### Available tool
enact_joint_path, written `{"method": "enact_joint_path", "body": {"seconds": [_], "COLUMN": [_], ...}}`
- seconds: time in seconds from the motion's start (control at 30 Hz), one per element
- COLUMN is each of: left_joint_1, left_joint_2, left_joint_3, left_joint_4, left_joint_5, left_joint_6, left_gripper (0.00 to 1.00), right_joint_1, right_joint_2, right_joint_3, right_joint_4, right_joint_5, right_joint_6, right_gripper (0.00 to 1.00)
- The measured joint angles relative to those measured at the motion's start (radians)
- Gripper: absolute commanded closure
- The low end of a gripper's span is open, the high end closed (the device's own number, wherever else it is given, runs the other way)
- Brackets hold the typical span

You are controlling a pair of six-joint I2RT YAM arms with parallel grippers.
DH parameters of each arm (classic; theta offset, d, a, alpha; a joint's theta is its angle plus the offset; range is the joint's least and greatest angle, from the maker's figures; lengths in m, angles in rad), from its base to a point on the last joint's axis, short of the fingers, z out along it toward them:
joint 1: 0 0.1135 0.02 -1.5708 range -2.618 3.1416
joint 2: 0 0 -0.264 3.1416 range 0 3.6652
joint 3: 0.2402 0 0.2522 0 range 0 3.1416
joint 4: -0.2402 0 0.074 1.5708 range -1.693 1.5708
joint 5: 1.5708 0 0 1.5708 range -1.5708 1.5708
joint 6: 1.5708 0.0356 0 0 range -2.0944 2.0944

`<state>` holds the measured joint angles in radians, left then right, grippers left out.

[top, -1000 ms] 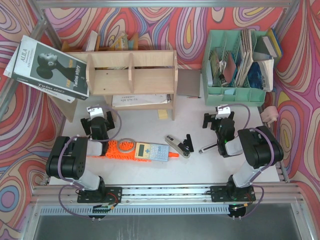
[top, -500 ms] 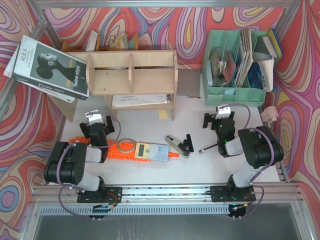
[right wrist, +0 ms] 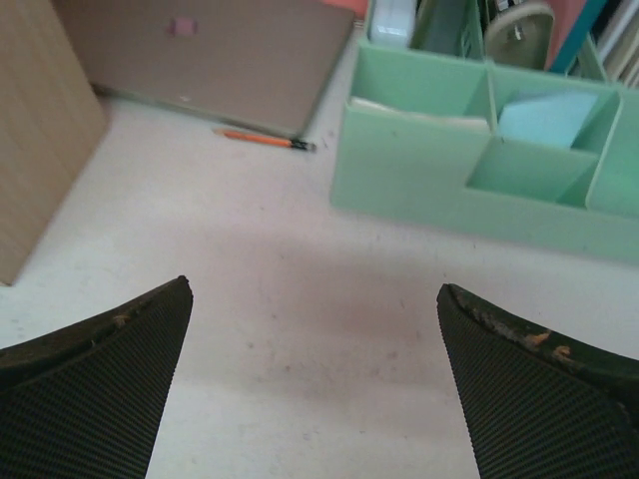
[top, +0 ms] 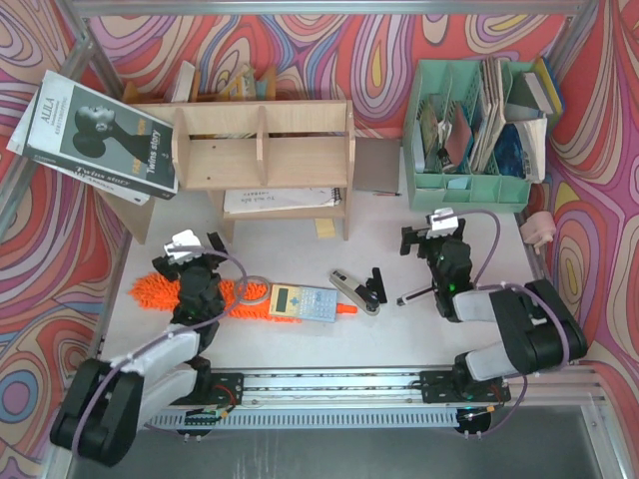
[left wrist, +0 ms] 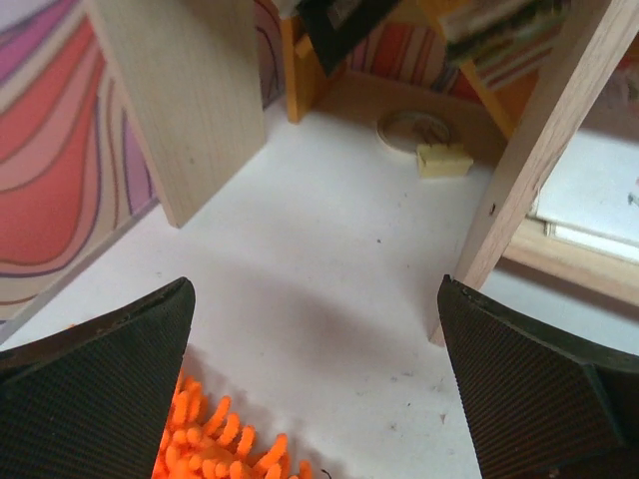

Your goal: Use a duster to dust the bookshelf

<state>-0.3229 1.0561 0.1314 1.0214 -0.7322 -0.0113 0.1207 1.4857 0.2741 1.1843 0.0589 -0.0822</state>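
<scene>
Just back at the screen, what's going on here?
Neither arm holds anything. The left gripper hangs open above the fluffy head of the duster, which lies on the table before the bookshelf, a calculator resting across its handle end. The right gripper is open too, over bare table near the green organiser. No dusting is under way.

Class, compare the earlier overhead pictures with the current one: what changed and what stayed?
The left arm's elbow swung back toward the near edge; the left gripper rose, still above the duster's fluffy end. The right arm's elbow dropped back; the right gripper barely moved. Both stayed open, empty; duster, calculator and bookshelf did not move.
</scene>
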Motion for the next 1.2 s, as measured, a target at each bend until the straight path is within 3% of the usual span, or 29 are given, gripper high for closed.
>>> {"method": "enact_joint_path", "body": {"seconds": [0.3, 0.4, 0.57, 0.77, 0.87, 1.03, 1.2], "left_joint_1": [-0.179, -0.216, -0.225, -0.227, -0.227, -0.227, -0.227], "left_joint_2": [-0.424, -0.550, -0.723, -0.804, -0.809, -0.802, -0.824], "left_joint_3": [0.052, 0.094, 0.169, 0.219, 0.251, 0.395, 0.488], "left_joint_4": [-0.401, -0.619, -0.926, -1.123, -1.213, -1.545, -1.729], "left_joint_5": [-0.203, -0.192, -0.058, 0.082, 0.080, -0.050, -0.071], "left_joint_6": [-0.022, -0.100, -0.259, -0.403, -0.496, -0.825, -0.933], "left_gripper": [0.02, 0.02, 0.01, 0.02, 0.02, 0.01, 0.01], "right_joint_1": [0.077, 0.079, 0.084, 0.086, 0.084, 0.084, 0.145], "right_joint_2": [-0.283, -0.391, -0.580, -0.724, -0.732, -0.657, -0.625], "right_joint_3": [-0.010, -0.008, 0.025, 0.098, 0.100, 0.154, 0.179], "right_joint_4": [-0.221, -0.328, -0.560, -0.798, -0.875, -0.991, -1.013], "right_joint_5": [0.011, -0.042, -0.115, -0.065, -0.045, -0.079, -0.123], "right_joint_6": [0.006, 0.029, 0.156, 0.441, 0.531, 0.553, 0.540], "right_gripper": [0.01, 0.01, 0.01, 0.01, 0.01, 0.01, 0.01]}}
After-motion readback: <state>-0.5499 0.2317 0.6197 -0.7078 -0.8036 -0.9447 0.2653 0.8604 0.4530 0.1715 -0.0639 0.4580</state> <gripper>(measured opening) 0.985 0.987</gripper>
